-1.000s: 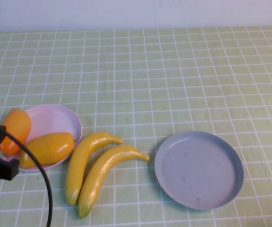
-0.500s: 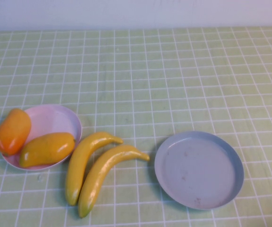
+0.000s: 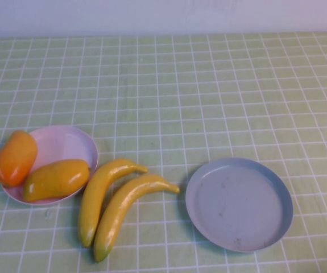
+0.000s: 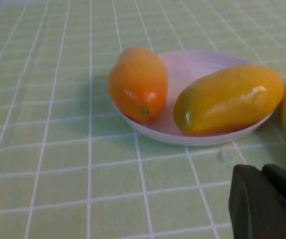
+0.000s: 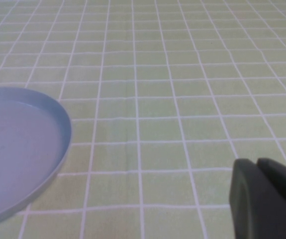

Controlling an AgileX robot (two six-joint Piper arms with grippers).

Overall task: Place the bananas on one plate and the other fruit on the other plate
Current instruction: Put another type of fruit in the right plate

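Your high view looks down at an angle from the robot's side across the whole counter (image 3: 208,85). Your left wrist view sits low and close, facing the pink plate (image 4: 202,137), which the high view also shows (image 3: 66,142); the left gripper (image 4: 267,204) fills its corner. Your right wrist view, equally low, faces the grey-blue plate (image 5: 18,149), shared with the high view (image 3: 240,205), beside the right gripper (image 5: 264,199).

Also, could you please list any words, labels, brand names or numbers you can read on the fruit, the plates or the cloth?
None: the bananas, mango-like fruits, pink plate, grey-blue plate and checked cloth carry no readable text.
Neither the left hand nor the right hand shows any marking.
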